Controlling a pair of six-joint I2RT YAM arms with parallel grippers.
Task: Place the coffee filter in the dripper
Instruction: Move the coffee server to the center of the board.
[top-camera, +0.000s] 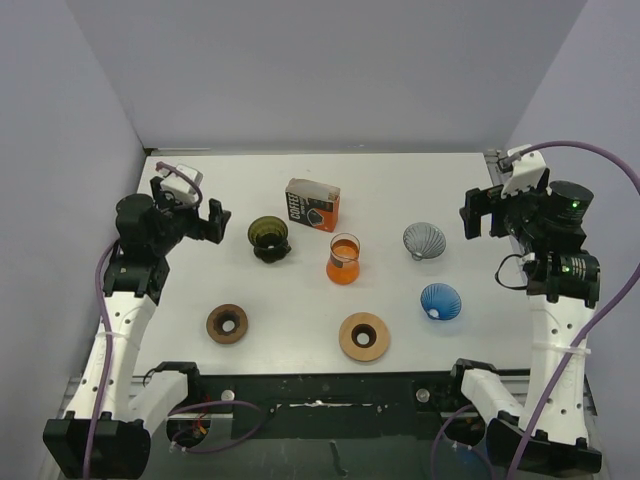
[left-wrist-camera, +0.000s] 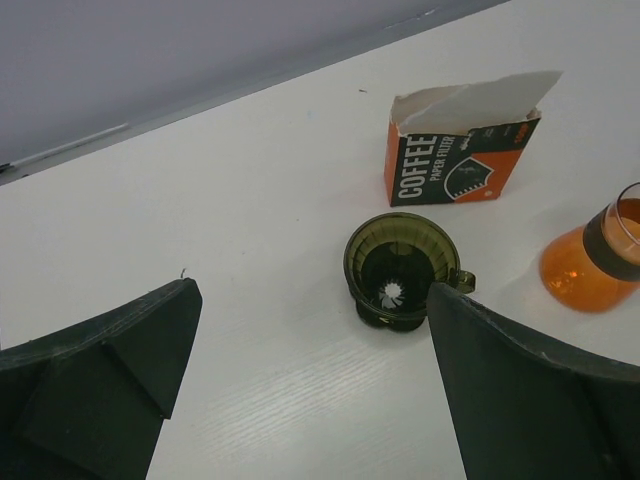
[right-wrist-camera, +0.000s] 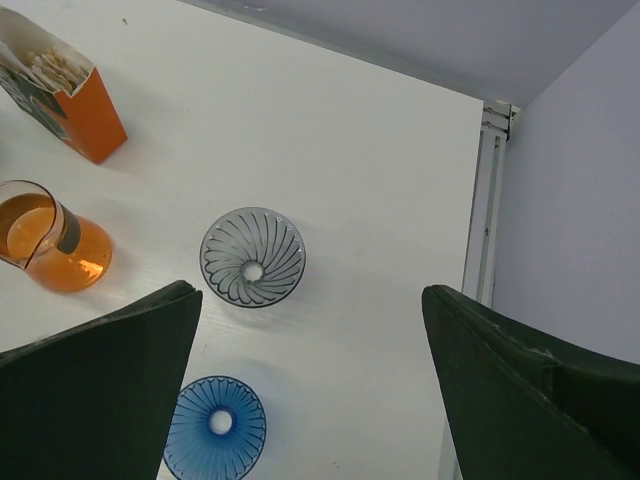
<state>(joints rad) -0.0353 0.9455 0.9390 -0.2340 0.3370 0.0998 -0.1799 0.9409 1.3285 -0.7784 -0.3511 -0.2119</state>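
Note:
The coffee filters (left-wrist-camera: 480, 100) are white papers sticking out of an open orange and black box (top-camera: 312, 205) at the back middle of the table. A dark olive dripper (top-camera: 268, 236) stands just left of the box, upright and with nothing in it (left-wrist-camera: 400, 265). On the right lie a clear grey dripper (top-camera: 424, 240) and a blue dripper (top-camera: 441, 301), both showing in the right wrist view (right-wrist-camera: 252, 257) (right-wrist-camera: 215, 428). My left gripper (top-camera: 212, 222) hangs open over bare table left of the olive dripper (left-wrist-camera: 310, 290). My right gripper (top-camera: 476, 215) is open above the table's right side (right-wrist-camera: 310, 292).
An orange glass carafe (top-camera: 343, 260) stands in the middle, right of the olive dripper. Two wooden rings (top-camera: 227, 323) (top-camera: 363, 336) lie nearer the front edge. Grey walls close in the table at the back and both sides.

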